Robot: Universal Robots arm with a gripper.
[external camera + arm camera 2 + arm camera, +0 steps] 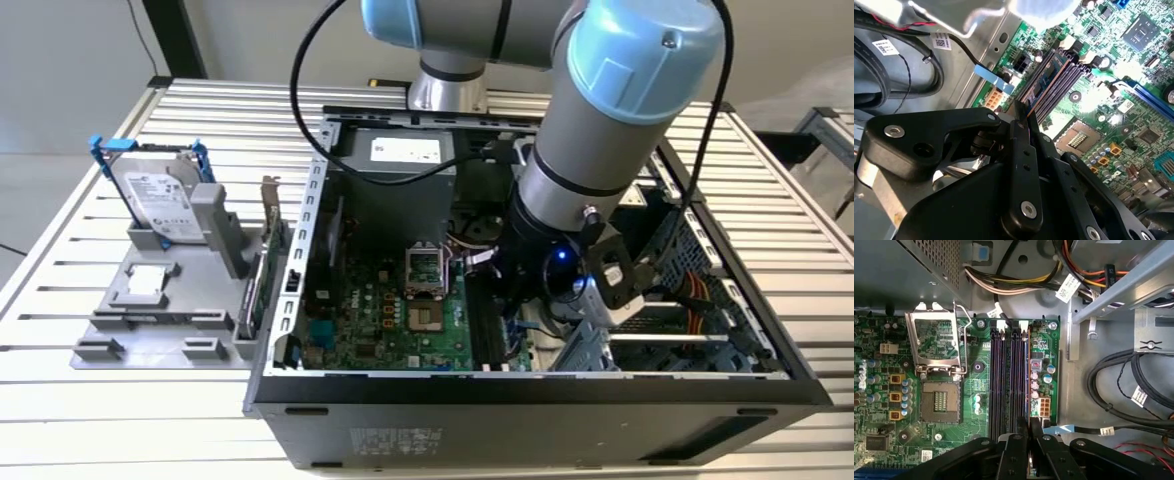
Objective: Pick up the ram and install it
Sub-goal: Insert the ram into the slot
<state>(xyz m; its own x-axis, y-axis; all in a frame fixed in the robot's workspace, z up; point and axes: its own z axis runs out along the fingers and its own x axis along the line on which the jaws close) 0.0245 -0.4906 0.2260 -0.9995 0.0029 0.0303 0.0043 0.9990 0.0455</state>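
The ram [1027,375] is a thin dark board seen edge-on, standing upright along the outermost of the motherboard's dark memory slots [1004,380], beside the row of capacitors. In the second wrist view the ram [1046,82] runs from the fingertips out over the slots. My gripper [1029,426] is shut on the ram's near end, its black fingers [1019,145] pressed to both faces. In the exterior view the arm [601,150] reaches down into the open computer case [534,400], with the wrist low over the motherboard [400,320].
An open CPU socket [939,400] lies beside the slots. Black cable bundles [1124,390] and a metal drive cage [1114,285] crowd the other side. Outside the case, a silver hard drive [158,200] and an upright card [274,260] stand in a grey fixture [147,300].
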